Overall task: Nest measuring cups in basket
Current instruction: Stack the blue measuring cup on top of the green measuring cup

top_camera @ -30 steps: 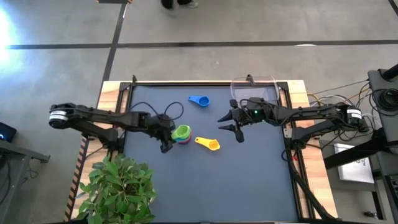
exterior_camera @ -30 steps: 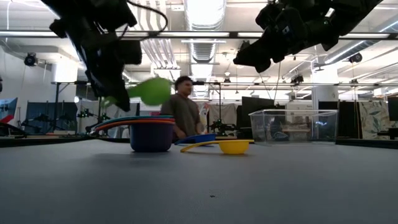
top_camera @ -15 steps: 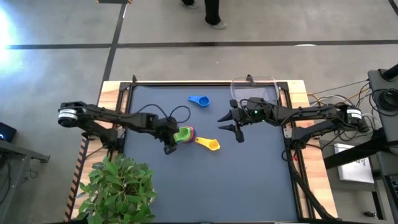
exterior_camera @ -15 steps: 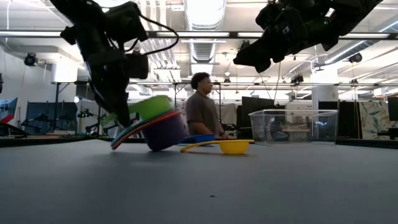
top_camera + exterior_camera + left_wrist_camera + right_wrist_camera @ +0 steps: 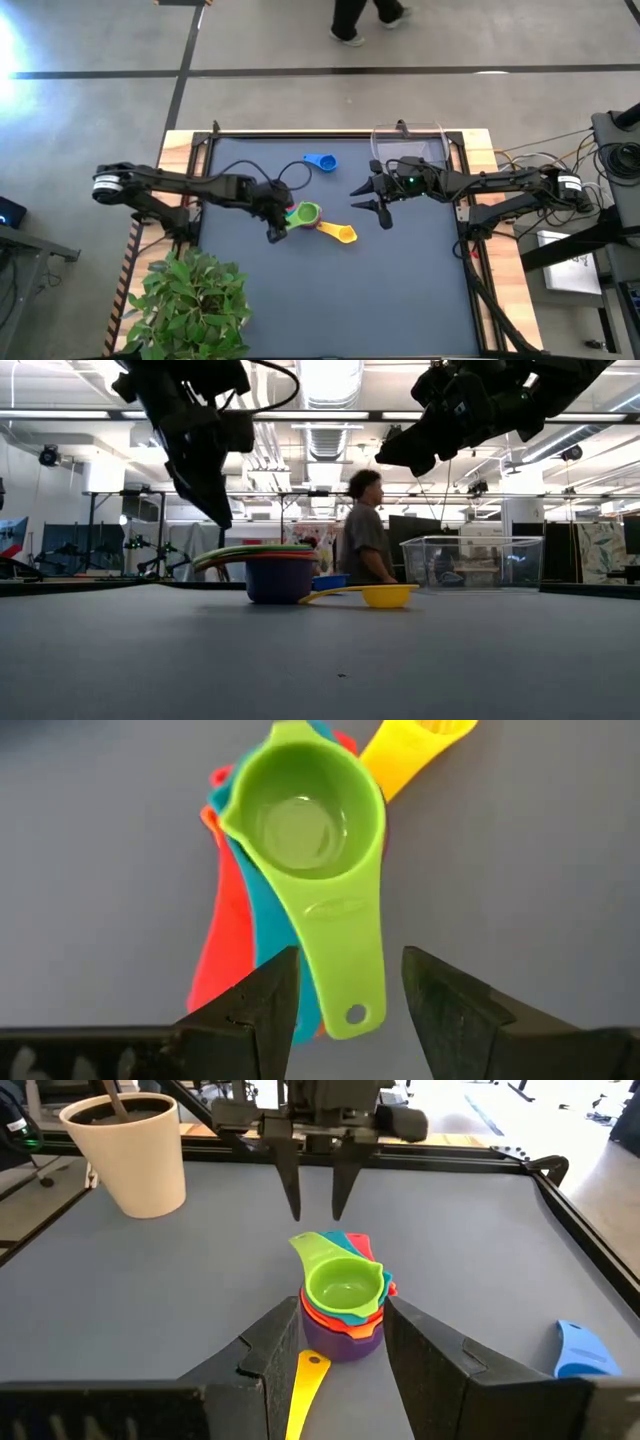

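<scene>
Stacking partly done, with nothing in the basket yet.

Left gripper [image 5: 277, 226] is seen released, its jaws apart and raised just clear of the green cup's [image 5: 303, 823] handle, which lies between and ahead of the fingertips without being touched. Green is nested on top of a stack [image 5: 274, 572] holding at least teal, red, orange and purple, standing on the mat just beside this gripper. A yellow cup [image 5: 338, 232] lies on the stack's far side, its handle touching or nearly touching it; a blue cup [image 5: 320, 162] sits apart, further out. Right gripper [image 5: 374, 205] is held in the air, part-open and empty, with the stack and yellow handle ahead of its fingers. The basket [image 5: 415, 147] stands empty behind it. By appearance, 2 cups remain to be nested, then the stack must be moved into the basket.
</scene>
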`<state>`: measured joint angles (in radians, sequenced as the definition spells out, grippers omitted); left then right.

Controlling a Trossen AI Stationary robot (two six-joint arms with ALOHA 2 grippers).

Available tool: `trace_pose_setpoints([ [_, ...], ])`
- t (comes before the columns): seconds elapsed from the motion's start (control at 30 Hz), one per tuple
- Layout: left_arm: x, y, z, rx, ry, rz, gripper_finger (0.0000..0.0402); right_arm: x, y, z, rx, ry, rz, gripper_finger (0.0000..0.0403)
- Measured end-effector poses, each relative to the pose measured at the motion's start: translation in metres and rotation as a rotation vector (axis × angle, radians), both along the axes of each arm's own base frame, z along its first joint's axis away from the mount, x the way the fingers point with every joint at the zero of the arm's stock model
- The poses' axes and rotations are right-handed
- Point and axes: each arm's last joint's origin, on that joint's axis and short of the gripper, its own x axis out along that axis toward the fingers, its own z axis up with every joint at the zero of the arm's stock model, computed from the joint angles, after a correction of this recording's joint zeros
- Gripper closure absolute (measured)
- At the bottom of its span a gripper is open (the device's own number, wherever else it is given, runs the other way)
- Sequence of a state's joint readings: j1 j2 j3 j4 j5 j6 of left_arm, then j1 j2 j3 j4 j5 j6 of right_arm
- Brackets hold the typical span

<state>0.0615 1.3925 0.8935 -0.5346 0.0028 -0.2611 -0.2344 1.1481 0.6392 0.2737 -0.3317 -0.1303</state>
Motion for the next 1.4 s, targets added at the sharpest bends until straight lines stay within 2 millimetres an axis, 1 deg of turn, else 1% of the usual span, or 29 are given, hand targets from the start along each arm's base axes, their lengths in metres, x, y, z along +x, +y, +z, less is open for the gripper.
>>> trace_pose_setpoints([
  [0.1,0.0,0.0,0.006,0.049,-0.038,-0.04,0.0242,0.0,0.0,0.0,-0.001,0.0,-0.001,0.0266],
  [0.2,-0.002,0.002,0.004,0.107,-0.142,-0.098,0.0242,0.0,-0.001,0.0,-0.012,0.003,-0.037,0.0266],
  [0.37,-0.02,0.011,0.003,0.11,-0.324,-0.072,0.0242,0.0,-0.004,-0.001,-0.037,0.012,-0.118,0.0266],
  [0.43,-0.028,0.012,0.007,0.116,-0.413,-0.06,0.0242,0.0,-0.004,0.0,-0.04,0.008,-0.118,0.0266],
  [0.53,-0.038,0.011,0.018,0.142,-0.586,-0.052,0.0242,0.0,-0.004,0.001,-0.047,-0.002,-0.127,0.0266],
  [0.63,-0.047,0.01,0.031,0.182,-0.784,-0.031,0.0242,0.001,-0.007,0.002,-0.072,-0.012,-0.234,0.0266],
  [0.7,-0.053,0.01,0.035,0.214,-0.887,-0.002,0.0242,0.0,-0.01,0.002,-0.083,-0.009,-0.309,0.0266],
  [0.77,-0.058,0.011,0.036,0.252,-0.96,0.041,0.0242,0.0,-0.014,0.004,-0.076,-0.001,-0.347,0.0266],
  [0.9,-0.063,0.013,0.029,0.295,-0.993,0.109,0.0241,0.008,-0.02,0.009,-0.048,0.007,-0.353,0.0266],
  [1.0,-0.062,0.013,0.023,0.304,-0.989,0.122,0.0241,0.022,-0.026,0.007,-0.047,0.064,-0.34,0.0266],
  [1.13,-0.058,0.015,0.018,0.323,-0.968,0.157,0.0241,0.045,-0.04,-0.003,-0.071,0.169,-0.34,0.0266],
  [1.3,-0.052,0.02,0.008,0.389,-0.897,0.274,0.0241,0.074,-0.069,-0.017,-0.067,0.28,-0.38,0.0266],
  [1.4,-0.049,0.021,0.005,0.403,-0.891,0.296,0.0241,0.087,-0.084,-0.029,-0.081,0.366,-0.386,0.0266],
])
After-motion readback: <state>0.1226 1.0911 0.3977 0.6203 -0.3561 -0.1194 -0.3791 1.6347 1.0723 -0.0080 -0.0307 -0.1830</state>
